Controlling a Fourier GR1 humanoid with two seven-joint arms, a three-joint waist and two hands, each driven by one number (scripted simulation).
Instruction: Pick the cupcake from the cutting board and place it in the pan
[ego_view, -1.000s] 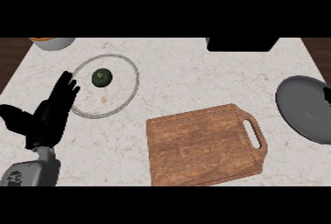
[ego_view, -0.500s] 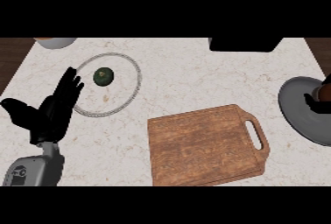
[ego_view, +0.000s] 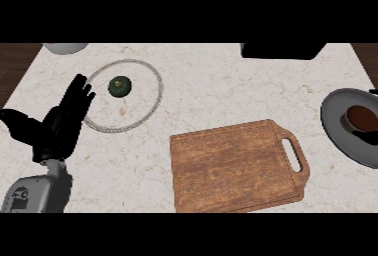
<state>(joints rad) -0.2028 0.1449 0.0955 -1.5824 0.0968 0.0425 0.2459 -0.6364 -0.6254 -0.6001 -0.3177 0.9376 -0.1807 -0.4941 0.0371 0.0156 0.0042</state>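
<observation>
1. Black fingers of the left robot hand (ego_view: 59, 127) are seen straight and spread, pointing up near the left edge of the surface (ego_view: 214, 90); nothing is held by it, and it is resting as it was a second ago.
2. Just beside those fingertips lies a glass lid (ego_view: 122, 96) with a dark green knob, flat on the surface and unmoved since the earlier frames.
3. Nothing is carried by the wooden cutting board (ego_view: 236, 167), which lies handle to the right in the middle; no cupcake is seen on it.
4. At the right edge the grey pan (ego_view: 341, 131) is cut off by the frame. A brown round thing, taken to be the cupcake (ego_view: 363, 117), is now shown inside it, where a second ago the pan looked bare and half a second ago the brown thing was already partly in view there.
5. Dark shapes beside the cupcake may belong to the right robot hand, but this cannot be told, nor whether anything is gripped.
6. The placement is judged to be done or nearly so; only release and withdrawal would seem to be left.
</observation>
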